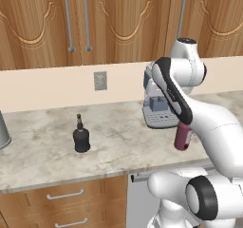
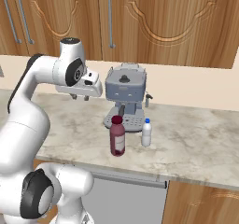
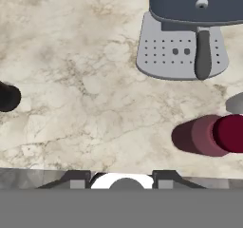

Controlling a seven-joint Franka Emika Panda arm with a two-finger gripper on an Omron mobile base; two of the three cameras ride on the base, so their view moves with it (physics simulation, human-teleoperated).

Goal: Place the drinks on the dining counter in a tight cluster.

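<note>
Hovering above the marble desk [image 2: 196,141], hand [image 2: 80,97] pointed straight down, fingers parted with nothing between them, touching nothing. Held well above the stone, just left of the grey coffee machine [image 2: 125,94] in the right base view.

Looking down in the hand view: bare marble directly under the hand, the coffee machine's perforated drip tray [image 3: 180,51] further up, the dark-red bottle [image 3: 213,134] off to the right, the black bottle [image 3: 7,96] cut by the left edge.

Standing upright nearest the hand, the dark-red bottle, maroon cap on, in front of the drip tray and near the desk's front edge. Just beside it on the right in the right base view, not touching, the small white bottle [image 2: 146,132] with blue cap, also upright, close to the tray's corner.

Well apart from those two, far to the left in the left base view, the squat black bottle, upright, alone on open marble.

All three drinks on this desk below the wooden wall cabinets [image 2: 163,22]. Behind the black bottle, a wall socket [image 1: 100,80] on the beige backsplash. Below the front edge, wooden drawers [image 1: 66,194] with metal handles.
</note>
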